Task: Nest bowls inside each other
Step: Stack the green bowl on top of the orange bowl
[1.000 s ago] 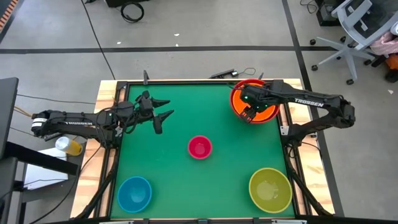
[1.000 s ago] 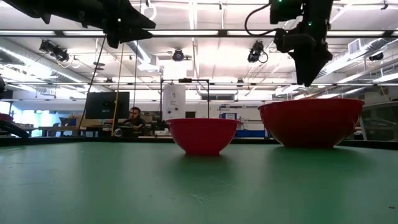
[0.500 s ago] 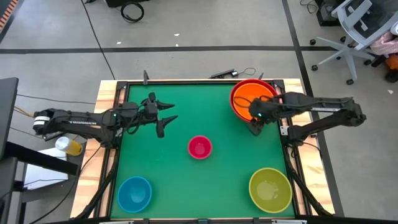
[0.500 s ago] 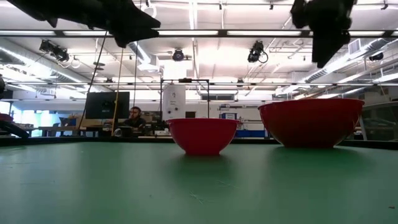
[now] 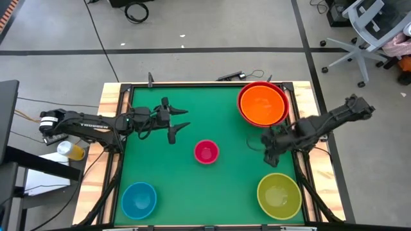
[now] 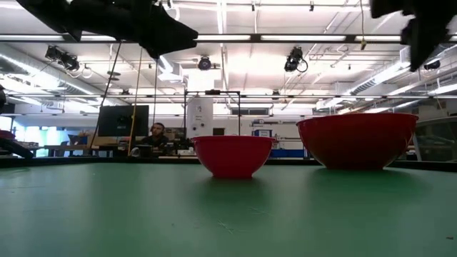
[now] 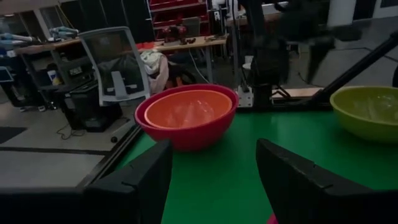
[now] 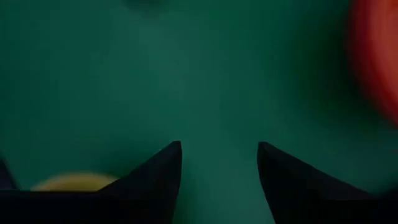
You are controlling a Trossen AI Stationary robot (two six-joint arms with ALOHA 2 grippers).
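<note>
An orange bowl (image 5: pixel 262 105) sits nested inside a red bowl (image 5: pixel 241 109) at the table's far right; both also show in the left wrist view, orange bowl (image 7: pixel 186 109) inside red bowl (image 7: pixel 186 135). A magenta-pink bowl (image 5: pixel 206 152) stands mid-table. A light blue bowl (image 5: pixel 139 199) is near left and a yellow-green bowl (image 5: pixel 279 196) near right. My right gripper (image 5: pixel 270 153) hangs open above bare mat between the red and yellow-green bowls, pointing down. My left gripper (image 5: pixel 178 123) is open, held level above the mat, left of the magenta-pink bowl.
A raised black frame (image 5: pixel 114 160) borders the green mat (image 5: pixel 212 186). Bare mat lies around the magenta-pink bowl and between the two near bowls. A person sits at a desk (image 6: pixel 153 137) far behind the table.
My right gripper has swung away from above the orange bowl toward the table's near edge, turning its wrist as it went, and now hangs over bare mat. The orange bowl stays in the red bowl. My left gripper has eased toward the table's right.
</note>
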